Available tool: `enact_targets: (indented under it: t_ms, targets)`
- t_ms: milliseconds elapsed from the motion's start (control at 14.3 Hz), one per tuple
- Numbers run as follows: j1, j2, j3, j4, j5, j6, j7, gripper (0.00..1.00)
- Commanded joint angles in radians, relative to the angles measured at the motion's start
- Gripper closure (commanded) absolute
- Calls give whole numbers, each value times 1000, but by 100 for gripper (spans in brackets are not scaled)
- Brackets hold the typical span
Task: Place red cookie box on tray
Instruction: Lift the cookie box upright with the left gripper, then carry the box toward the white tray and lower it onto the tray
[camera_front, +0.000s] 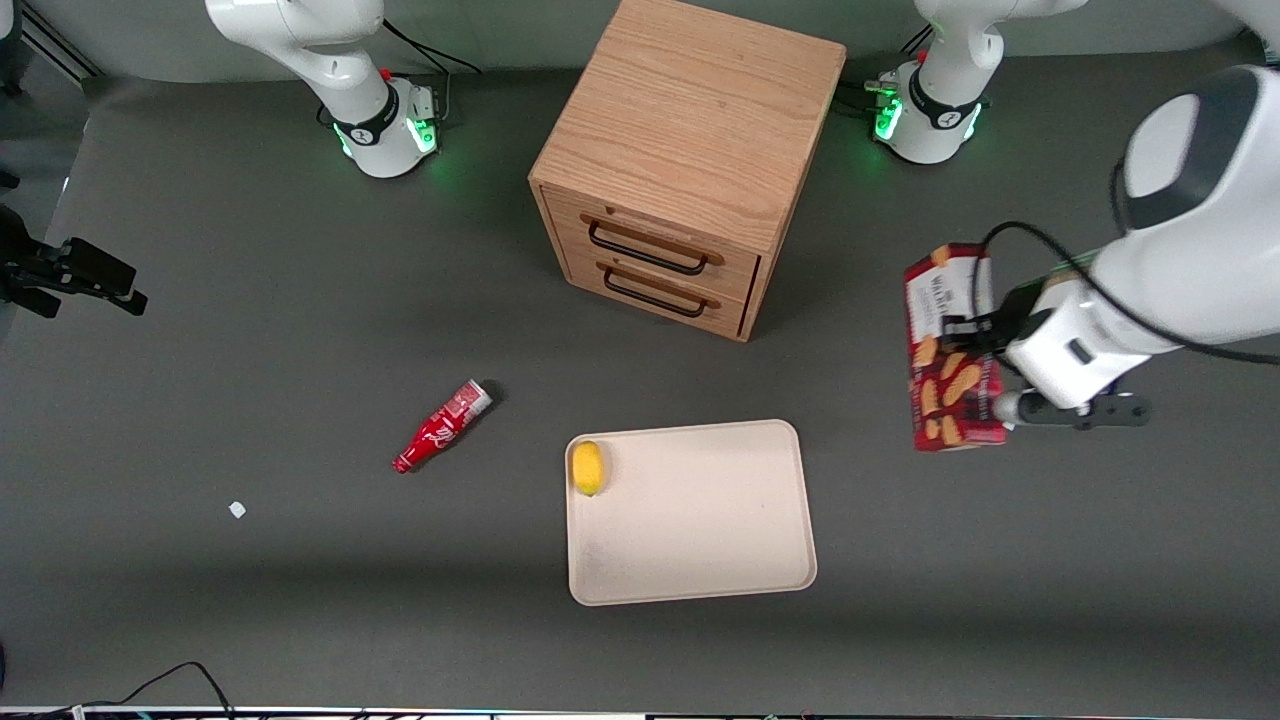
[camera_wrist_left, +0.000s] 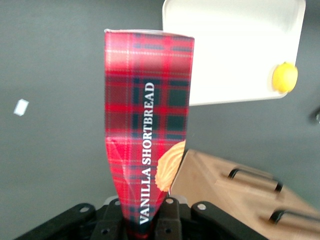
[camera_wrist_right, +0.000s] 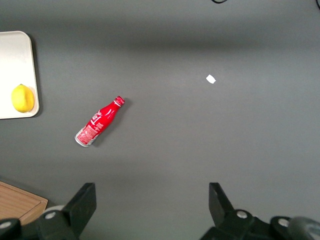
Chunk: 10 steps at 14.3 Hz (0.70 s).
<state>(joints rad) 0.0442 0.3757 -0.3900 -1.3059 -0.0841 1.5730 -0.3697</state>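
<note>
Front view shows the gripper (camera_front: 985, 335) pinching the red cookie box (camera_front: 950, 350), apparently above the table, toward the working arm's end. The tray (camera_front: 700, 560) holds only a lemon (camera_front: 588, 467).

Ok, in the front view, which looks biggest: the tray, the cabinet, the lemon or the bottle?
1. Cabinet, though it stands taller, nearer the camera.
2. Tray.
3. Bottle.
4. Lemon.
The gripper holds the cookie box toward the working arm's end.
</note>
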Motion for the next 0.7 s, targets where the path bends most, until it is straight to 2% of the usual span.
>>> enact_targets:
  t_ms: [0,140,628]
  targets:
    - [-6,96,-105,-28,102,173,-179,100]
    - [-10,168,-141,-56,179,302,-239,100]
    - [-53,379,-144,-56,421,556,-365,100]
